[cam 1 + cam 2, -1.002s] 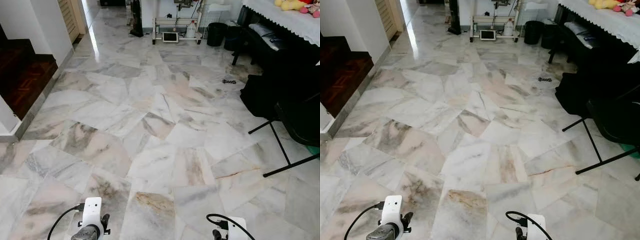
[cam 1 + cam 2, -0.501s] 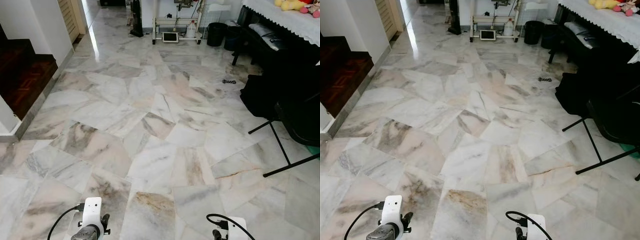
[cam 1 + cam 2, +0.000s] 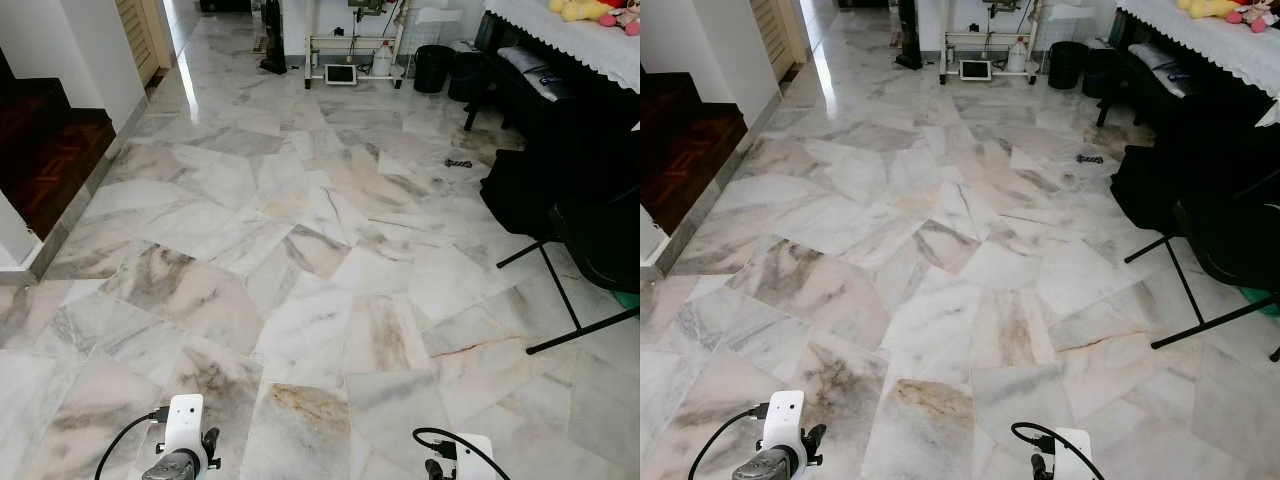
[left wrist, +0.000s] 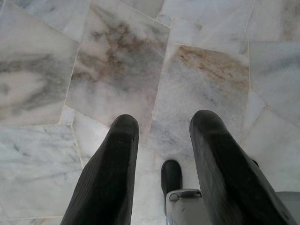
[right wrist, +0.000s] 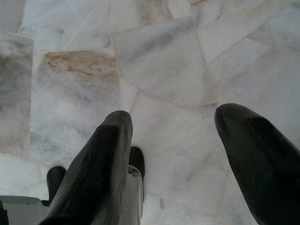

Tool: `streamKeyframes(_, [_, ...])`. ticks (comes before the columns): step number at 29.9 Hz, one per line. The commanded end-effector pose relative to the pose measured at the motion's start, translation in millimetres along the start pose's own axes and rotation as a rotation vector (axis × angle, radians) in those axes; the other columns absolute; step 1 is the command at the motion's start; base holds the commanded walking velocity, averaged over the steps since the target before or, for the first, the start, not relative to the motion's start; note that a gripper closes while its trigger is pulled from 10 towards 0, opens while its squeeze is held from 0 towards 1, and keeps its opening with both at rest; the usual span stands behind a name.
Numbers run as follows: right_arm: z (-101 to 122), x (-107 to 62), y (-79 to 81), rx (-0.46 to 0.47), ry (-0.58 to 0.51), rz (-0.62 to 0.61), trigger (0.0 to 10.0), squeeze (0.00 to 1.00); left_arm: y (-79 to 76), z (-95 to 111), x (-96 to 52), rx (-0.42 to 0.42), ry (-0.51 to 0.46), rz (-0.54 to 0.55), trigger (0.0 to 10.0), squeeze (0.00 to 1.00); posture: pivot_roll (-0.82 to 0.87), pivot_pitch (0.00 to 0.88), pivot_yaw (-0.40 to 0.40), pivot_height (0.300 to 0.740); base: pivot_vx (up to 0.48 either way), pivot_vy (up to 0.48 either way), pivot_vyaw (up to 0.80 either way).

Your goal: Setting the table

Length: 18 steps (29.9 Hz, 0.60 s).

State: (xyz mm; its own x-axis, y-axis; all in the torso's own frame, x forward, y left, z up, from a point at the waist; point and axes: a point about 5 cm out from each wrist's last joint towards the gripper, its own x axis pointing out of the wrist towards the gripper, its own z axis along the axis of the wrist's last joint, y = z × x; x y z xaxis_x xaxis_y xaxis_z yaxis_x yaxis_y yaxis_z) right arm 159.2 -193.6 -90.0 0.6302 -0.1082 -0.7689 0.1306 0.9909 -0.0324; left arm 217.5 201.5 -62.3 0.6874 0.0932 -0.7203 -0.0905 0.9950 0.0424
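One marble floor (image 3: 300,230) spreads wide ahead, and one counter (image 3: 570,35) under a white lace cloth stands far right with soft toys on top. One black folding chair (image 3: 590,250) sits below it. Two end effectors hang low: the left end effector (image 4: 161,136) is parted, empty; the right end effector (image 5: 176,136) gapes wider, empty. The counter lies well apart from both.

- Head stereo pair looks forward and down across the marble floor (image 3: 320,250) toward a far rack (image 3: 352,60).
- Each wrist camera points down at a slant, near the same floor.
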Motion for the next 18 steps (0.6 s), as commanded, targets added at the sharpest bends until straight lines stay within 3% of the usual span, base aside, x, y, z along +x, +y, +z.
streamKeyframes(1, [18.6, 7.5, 25.8, 0.196, 0.012, 0.104, 10.0, 0.00, 24.6, -33.5, -10.7, 0.088, 0.125, -0.019, 10.0, 0.00, 0.01, 0.009, -0.084, 0.740, 0.000, 0.000, 0.00])
streamKeyframes(4, [20.6, 7.3, 26.0, 0.177, -0.015, 0.116, 10.0, 0.00, 17.3, -38.2, -11.4, 0.095, 0.132, -0.038, 10.0, 0.00, 0.04, 0.000, -0.101, 0.740, 0.000, 0.000, 0.00])
streamKeyframes(18, [24.6, 8.7, 27.2, 0.210, -0.010, 0.130, 10.0, 0.00, 16.9, -34.6, -10.1, 0.077, 0.124, -0.032, 10.0, 0.00, 0.07, 0.000, -0.098, 0.740, 0.000, 0.000, 0.00])
